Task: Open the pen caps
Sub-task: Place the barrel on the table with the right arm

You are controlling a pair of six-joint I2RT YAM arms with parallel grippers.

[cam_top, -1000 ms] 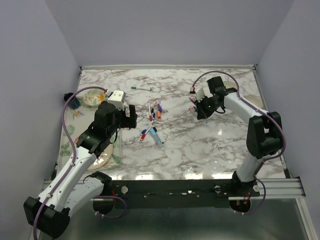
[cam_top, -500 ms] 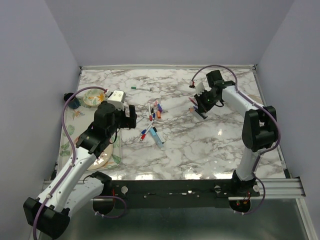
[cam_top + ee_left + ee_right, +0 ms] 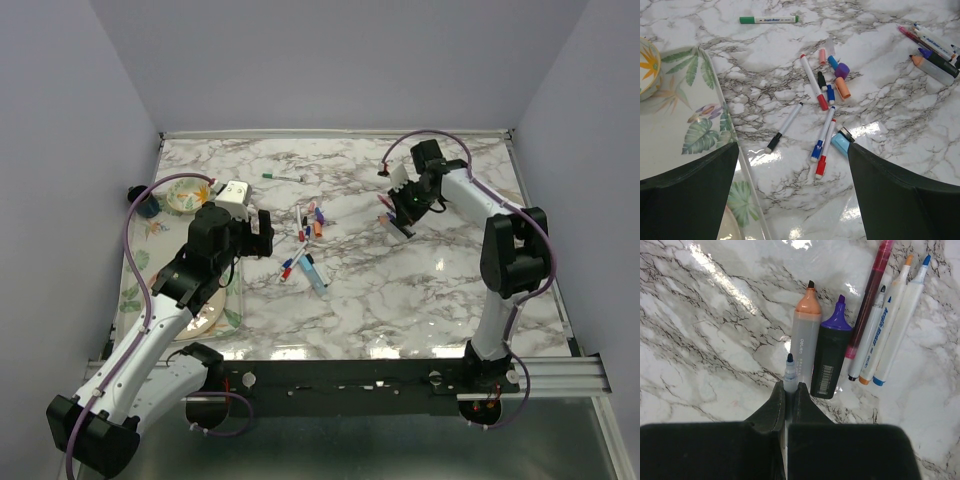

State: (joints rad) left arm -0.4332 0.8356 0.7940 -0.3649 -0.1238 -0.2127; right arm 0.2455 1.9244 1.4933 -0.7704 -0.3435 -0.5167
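Right wrist | right claw (image 3: 789, 390) clenched on uncapped pen (image 3: 790, 371), tip pointing forward | left claw (image 3: 792, 150) released | orange cap (image 3: 842, 88) flat

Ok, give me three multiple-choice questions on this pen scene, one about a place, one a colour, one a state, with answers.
1. Where does the green pen lie? A) alone, apart from the pile of pens B) buried in that pile C) standing on end
2. What colour is the tip of the pen in the right tool? A) black B) red C) green
3. How does the left tool stand? A) shut on a cap B) open, holding nothing C) shut on a pen
Answers: 1 A, it lies by itself beyond the pile; 2 A, a black nib shows past the grip; 3 B, its jaws stand wide, gripping nothing.
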